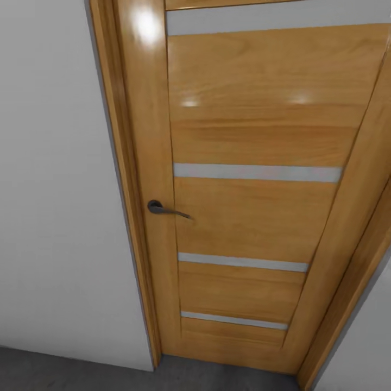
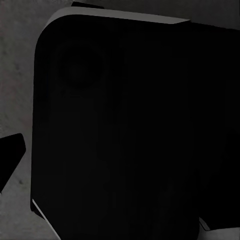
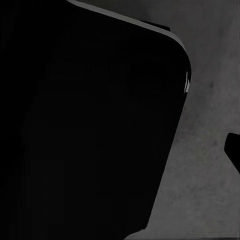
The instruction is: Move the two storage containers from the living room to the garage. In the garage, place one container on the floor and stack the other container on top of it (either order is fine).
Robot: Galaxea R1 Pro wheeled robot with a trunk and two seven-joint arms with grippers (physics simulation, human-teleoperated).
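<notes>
The storage containers are out of view. I face a wooden panel door with grey strips and a dark lever handle, set in a pale grey wall of the garage. The dark grey concrete floor runs along the foot of the wall. In the left wrist view one dark fingertip sits at the frame's edge over speckled floor. In the right wrist view one fingertip likewise sits at the edge above the floor. Nothing is held between the fingers of either gripper.
The door stands shut and close in front of me, its frame against the wall. A black rounded part of my own body blocks much of the left wrist view. The same black body blocks much of the right wrist view.
</notes>
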